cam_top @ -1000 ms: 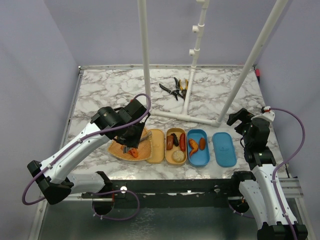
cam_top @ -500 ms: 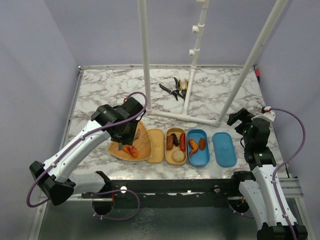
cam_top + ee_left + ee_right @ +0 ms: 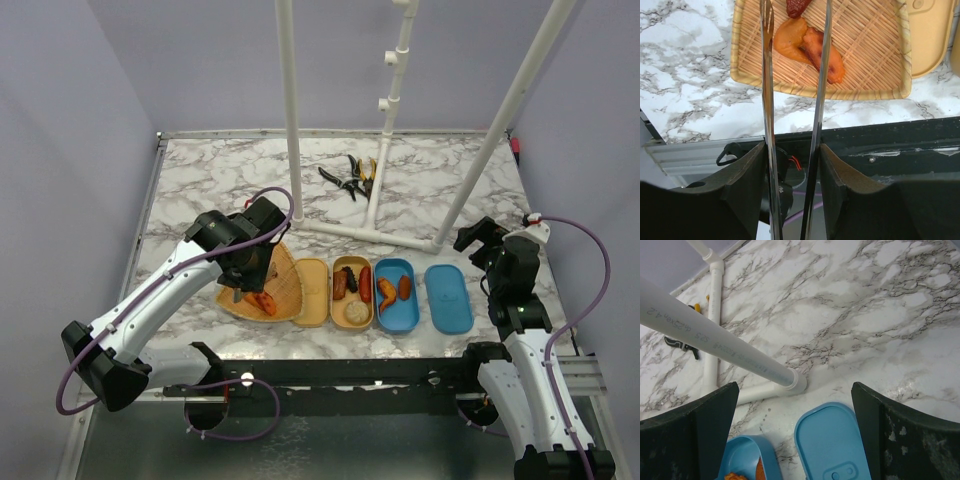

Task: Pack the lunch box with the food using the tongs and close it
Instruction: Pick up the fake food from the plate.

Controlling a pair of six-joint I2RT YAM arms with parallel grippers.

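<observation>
The left end effector (image 3: 792,155) grips a pair of grey metal tongs (image 3: 767,75) between its two black fingers (image 3: 742,180), the tongs' slim arms standing apart and reaching toward the top of the wrist view over a woven tray (image 3: 875,60). Two orange food pieces (image 3: 810,47) lie side by side on the tray between the tongs' arms, with a dark red piece (image 3: 796,6) at the top edge of the frame; whether the tips touch any of them cannot be told. From the overhead camera, the tray (image 3: 285,270) sits left of centre on the marble tabletop (image 3: 200,190), and a row runs rightward from it: a beige lid (image 3: 312,292), a beige lunch box (image 3: 352,263) holding brown and red sausage pieces (image 3: 365,284) and a beige ball (image 3: 356,312), a blue container (image 3: 395,318) with two orange bits (image 3: 387,292), and a blue lid (image 3: 448,297). The right end effector (image 3: 794,390) hangs at the right of the frame with its fingers spread wide and nothing between them, the blue lid (image 3: 832,450) below it. Black-and-yellow pliers (image 3: 350,178) lie near the upper centre, beside a white pipe frame (image 3: 372,232).
</observation>
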